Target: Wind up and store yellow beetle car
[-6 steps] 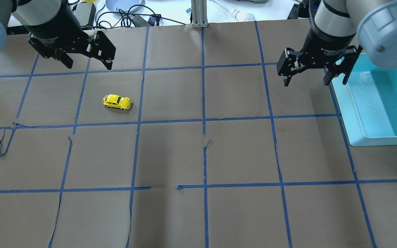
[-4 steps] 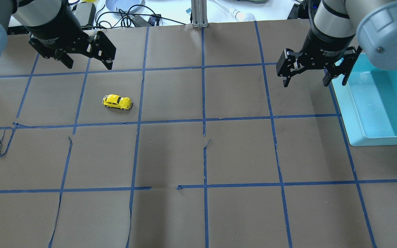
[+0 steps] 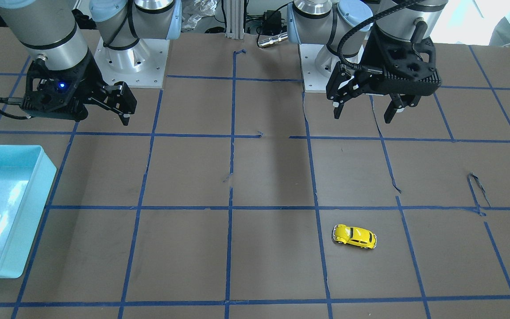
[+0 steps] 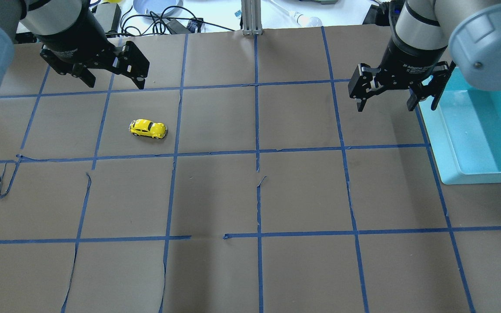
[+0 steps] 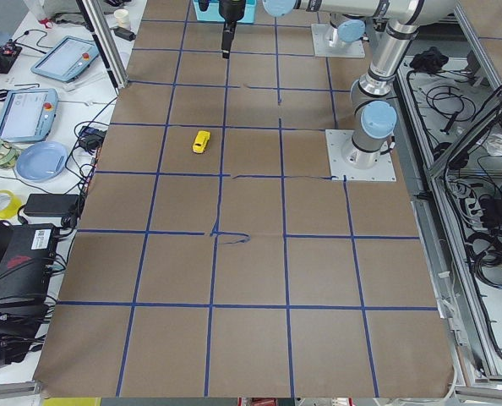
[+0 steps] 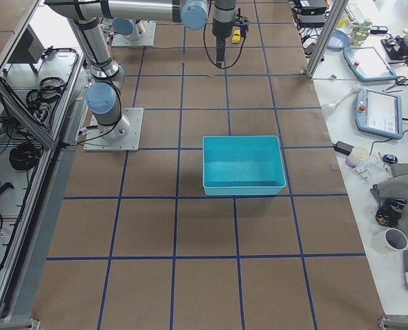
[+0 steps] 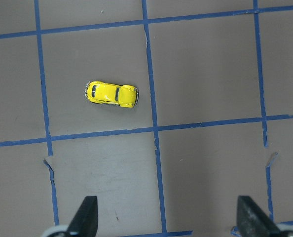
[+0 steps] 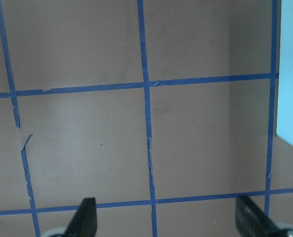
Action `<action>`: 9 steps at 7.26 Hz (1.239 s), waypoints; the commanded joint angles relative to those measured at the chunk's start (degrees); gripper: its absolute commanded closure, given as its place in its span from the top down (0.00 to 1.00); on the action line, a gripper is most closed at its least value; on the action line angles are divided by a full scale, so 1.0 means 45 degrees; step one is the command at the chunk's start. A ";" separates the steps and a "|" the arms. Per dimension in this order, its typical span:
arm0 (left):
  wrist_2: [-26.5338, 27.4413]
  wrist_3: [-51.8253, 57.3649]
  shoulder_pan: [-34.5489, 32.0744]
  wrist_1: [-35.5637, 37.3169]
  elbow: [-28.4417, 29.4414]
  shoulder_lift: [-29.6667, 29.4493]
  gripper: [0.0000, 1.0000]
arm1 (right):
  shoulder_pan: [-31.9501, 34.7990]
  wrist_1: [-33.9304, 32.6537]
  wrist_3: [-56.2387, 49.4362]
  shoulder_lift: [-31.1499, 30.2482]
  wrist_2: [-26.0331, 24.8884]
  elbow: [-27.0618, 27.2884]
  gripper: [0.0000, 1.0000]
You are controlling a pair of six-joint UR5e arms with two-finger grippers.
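The yellow beetle car point(image 4: 148, 128) stands on its wheels on the brown paper in the left half of the table, and also shows in the front view point(image 3: 355, 237) and the left wrist view point(image 7: 111, 94). My left gripper point(image 4: 115, 83) is open and empty. It hangs above the table, short of the car and on the robot's side of it point(image 3: 363, 118). My right gripper point(image 4: 396, 104) is open and empty, and hangs next to the near-left corner of the teal bin point(image 4: 472, 176). In the right wrist view the bin's edge point(image 8: 292, 74) shows at the right.
Blue tape lines grid the brown paper, with loose torn ends at the left point(image 4: 5, 182) and the centre point(image 4: 260, 180). An aluminium post point(image 4: 252, 17) stands at the far edge. Cables point(image 4: 163, 21) and a blue plate point(image 4: 155, 6) lie beyond it.
My left gripper has shifted slightly right and toward the car. My right gripper has barely moved. The car has not moved.
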 commanded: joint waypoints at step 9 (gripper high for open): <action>0.0000 0.0231 0.0000 0.0080 0.0003 -0.0469 0.94 | 0.0000 -0.0006 0.0004 0.0000 0.0031 0.0112 1.00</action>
